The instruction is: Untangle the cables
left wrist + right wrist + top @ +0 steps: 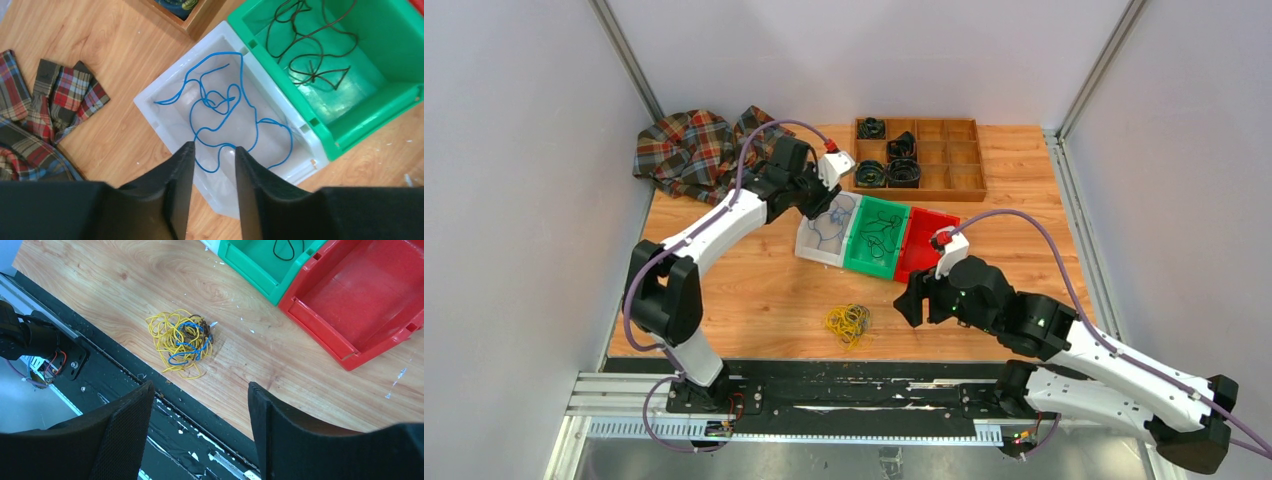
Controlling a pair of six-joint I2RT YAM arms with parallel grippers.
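Note:
The tangled cables (848, 322), a small clump of mostly yellow strands with blue and dark ones (180, 342), lie on the wooden table near its front edge. One blue cable (218, 101) lies loose in the white bin (165, 85), and a black cable (312, 76) lies in the green bin (350, 125). My left gripper (214, 148) hovers open over the white bin, with nothing between its fingers. My right gripper (201, 386) stands wide open and empty above the table's front edge, just right of the clump.
A red bin (350, 300) sits beside the green one. A wooden compartment tray (959, 150) with black coiled rolls stands at the back. A plaid cloth (694, 150) lies at the back left. A black rail (844, 385) runs along the front edge.

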